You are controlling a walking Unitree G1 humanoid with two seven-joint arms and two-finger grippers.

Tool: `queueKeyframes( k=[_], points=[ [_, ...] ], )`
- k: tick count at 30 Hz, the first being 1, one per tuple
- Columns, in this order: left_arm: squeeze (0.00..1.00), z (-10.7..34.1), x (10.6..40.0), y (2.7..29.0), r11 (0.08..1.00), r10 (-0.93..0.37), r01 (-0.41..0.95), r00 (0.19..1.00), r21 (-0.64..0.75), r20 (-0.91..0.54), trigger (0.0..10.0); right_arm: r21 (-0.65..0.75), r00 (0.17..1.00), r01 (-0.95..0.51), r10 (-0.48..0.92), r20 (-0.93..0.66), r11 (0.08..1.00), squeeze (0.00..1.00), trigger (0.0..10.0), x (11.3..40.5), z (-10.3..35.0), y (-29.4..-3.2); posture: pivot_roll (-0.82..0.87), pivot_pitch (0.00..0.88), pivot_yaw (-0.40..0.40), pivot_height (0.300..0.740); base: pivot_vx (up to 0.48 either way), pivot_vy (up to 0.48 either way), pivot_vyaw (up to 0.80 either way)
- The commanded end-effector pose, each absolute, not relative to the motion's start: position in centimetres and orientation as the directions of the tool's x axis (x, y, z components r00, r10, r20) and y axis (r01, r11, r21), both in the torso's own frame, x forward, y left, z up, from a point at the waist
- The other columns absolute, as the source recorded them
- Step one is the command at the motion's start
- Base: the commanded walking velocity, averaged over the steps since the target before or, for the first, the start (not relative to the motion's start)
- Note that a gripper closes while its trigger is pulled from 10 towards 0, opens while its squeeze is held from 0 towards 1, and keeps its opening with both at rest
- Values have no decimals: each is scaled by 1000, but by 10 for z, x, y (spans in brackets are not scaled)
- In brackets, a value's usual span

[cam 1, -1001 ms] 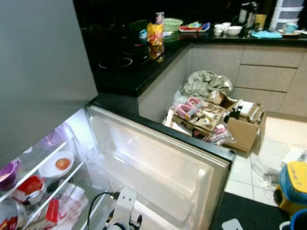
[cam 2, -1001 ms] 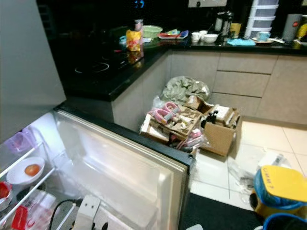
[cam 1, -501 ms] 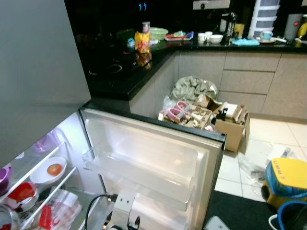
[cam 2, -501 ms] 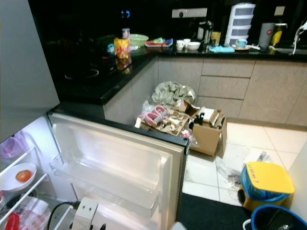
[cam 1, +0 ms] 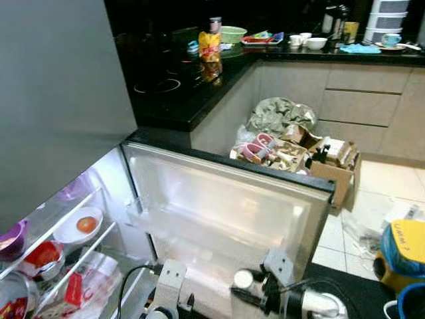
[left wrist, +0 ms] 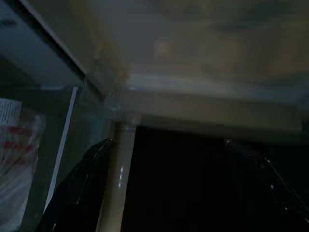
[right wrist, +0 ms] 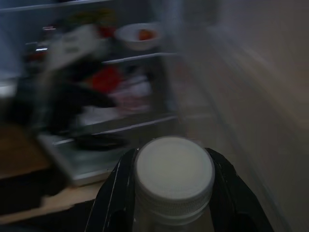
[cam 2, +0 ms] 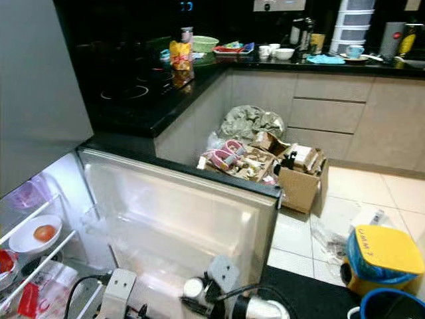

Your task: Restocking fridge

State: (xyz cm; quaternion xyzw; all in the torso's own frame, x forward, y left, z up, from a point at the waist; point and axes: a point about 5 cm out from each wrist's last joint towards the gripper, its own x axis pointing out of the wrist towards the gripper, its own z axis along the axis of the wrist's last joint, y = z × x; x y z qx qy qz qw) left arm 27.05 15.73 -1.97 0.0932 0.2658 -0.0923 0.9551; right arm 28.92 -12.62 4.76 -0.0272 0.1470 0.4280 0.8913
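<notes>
A black countertop (cam 1: 192,100) ran along the kitchen's far side. On it stood a yellow snack bag (cam 1: 211,45), a green bowl (cam 1: 236,32) just behind the bag, and white cups (cam 1: 300,40) with a small white bowl (cam 1: 316,42) farther along. A teal cloth (cam 1: 360,48) lay near the cups. Below the countertop, on the tiled floor (cam 2: 398,193), sat an open cardboard box (cam 2: 302,176) beside a heap of clutter (cam 2: 239,159). A yellow-lidded container (cam 2: 382,256) stood well apart from the box.

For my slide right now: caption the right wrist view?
Right gripper holds a white-capped bottle toward the open fridge's shelves.
</notes>
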Motion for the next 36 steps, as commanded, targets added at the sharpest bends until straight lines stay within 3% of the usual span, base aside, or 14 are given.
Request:
queueKeyframes(
  k=[1, 4, 9, 12, 13, 16, 17, 21, 25, 36],
  points=[
    [0, -23, 266, 163, 968, -114, 216, 838, 132, -534, 10000, 84, 594, -776, 769, -236, 625, 0, 10000, 293, 58, -126, -75, 81, 26, 740, 0, 0, 0],
    [0, -23, 265, 163, 968, -113, 214, 838, 130, -534, 10000, 102, 574, -787, 783, -238, 608, 0, 10000, 290, 58, -125, -75, 81, 26, 740, 0, 0, 0],
    [0, -25, 263, 164, 969, -114, 214, 834, 126, -540, 10000, 229, 319, -894, 905, -283, 386, 0, 10000, 260, 61, -111, -79, 82, 31, 740, 0, 0, 0],
    [0, -25, 263, 164, 968, -116, 216, 833, 124, -541, 10000, 228, 282, -909, 918, -279, 349, 0, 10000, 256, 63, -107, -79, 80, 36, 740, 0, 0, 0],
    [0, -25, 263, 163, 968, -121, 219, 833, 121, -540, 10000, 209, 288, -912, 914, -285, 353, 0, 10000, 257, 64, -106, -79, 80, 38, 740, 0, 0, 0],
    [0, -24, 265, 162, 965, -132, 231, 832, 121, -539, 10000, 54, 494, -849, 826, -273, 526, 0, 10000, 282, 67, -108, -79, 79, 38, 740, 0, 0, 0],
    [0, -24, 265, 162, 965, -132, 231, 832, 121, -539, 10000, 54, 494, -849, 826, -273, 526, 0, 10000, 282, 67, -108, -79, 79, 38, 740, 0, 0, 0],
    [0, -24, 266, 162, 964, -131, 233, 833, 126, -537, 10000, 44, 674, -727, 725, -140, 685, 0, 10000, 311, 94, -115, -80, 75, 37, 740, 0, 0, 0],
    [0, -23, 266, 161, 965, -131, 231, 835, 125, -535, 10000, 43, 760, -648, 649, -21, 760, 0, 10000, 326, 126, -122, -80, 73, 35, 740, 0, 0, 0],
    [0, -24, 265, 161, 966, -135, 232, 833, 117, -537, 10000, 78, 781, -621, 606, 154, 780, 0, 10000, 347, 169, -126, -83, 64, 34, 740, 0, 0, 0]
  ],
)
